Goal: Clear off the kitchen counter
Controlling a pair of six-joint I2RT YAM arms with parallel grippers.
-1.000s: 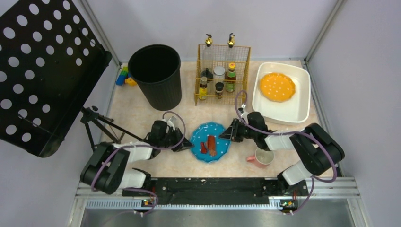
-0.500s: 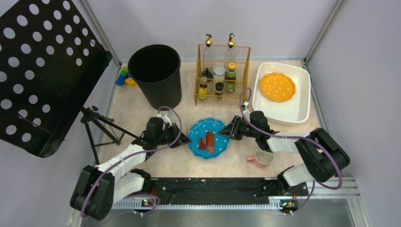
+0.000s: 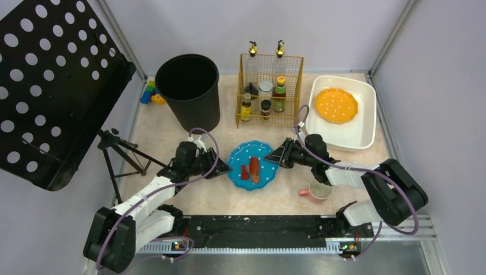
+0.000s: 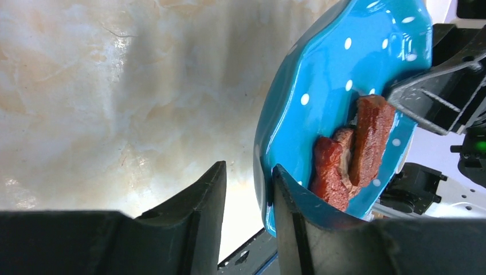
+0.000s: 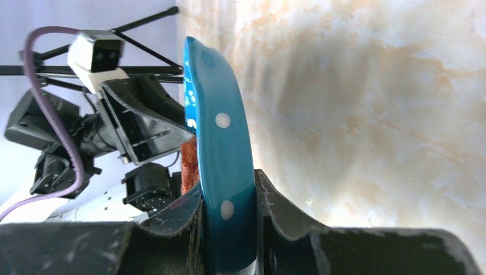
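A blue white-dotted plate (image 3: 252,157) carrying reddish-brown food pieces (image 3: 250,171) is over the middle of the kitchen counter (image 3: 166,134). My right gripper (image 3: 277,158) is shut on the plate's right rim; in the right wrist view the plate (image 5: 220,126) is clamped edge-on between my right gripper's (image 5: 228,189) fingers. My left gripper (image 3: 221,169) is at the plate's left rim. In the left wrist view my left gripper (image 4: 250,169) stands open around the rim of the plate (image 4: 344,63), one finger over the plate and a gap at the other. The food (image 4: 367,143) lies beyond.
A black bin (image 3: 189,91) stands at the back left, a yellow wire rack (image 3: 269,91) of bottles behind the plate. A white tub (image 3: 344,134) holds an orange plate (image 3: 336,105). A pink mug (image 3: 318,191) is near the right arm. A tripod (image 3: 117,150) stands left.
My left gripper's jaws have opened around the plate's left rim and its arm has risen. The plate has shifted slightly away, still in my right gripper.
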